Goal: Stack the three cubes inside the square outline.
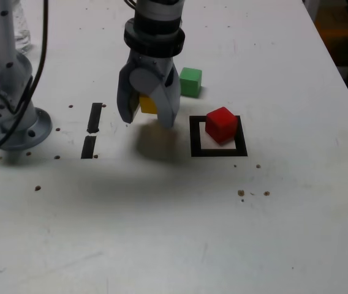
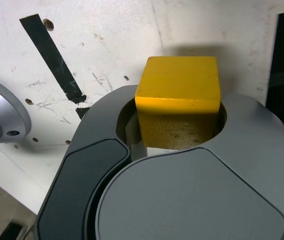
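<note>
My gripper (image 1: 147, 117) is shut on the yellow cube (image 1: 148, 104), which it holds a little above the white table, to the exterior view's left of the square outline (image 1: 218, 152). The wrist view shows the same yellow cube (image 2: 178, 90) clamped between the grey jaws. A red cube (image 1: 221, 124) sits inside the black outline, toward its far side. The green cube (image 1: 190, 81) rests on the table behind the outline, apart from my gripper.
Two short black tape strips (image 1: 92, 130) lie to the exterior view's left of my gripper. The arm's grey base (image 1: 8, 116) stands at the exterior view's far left. Small brown specks (image 1: 241, 193) dot the table.
</note>
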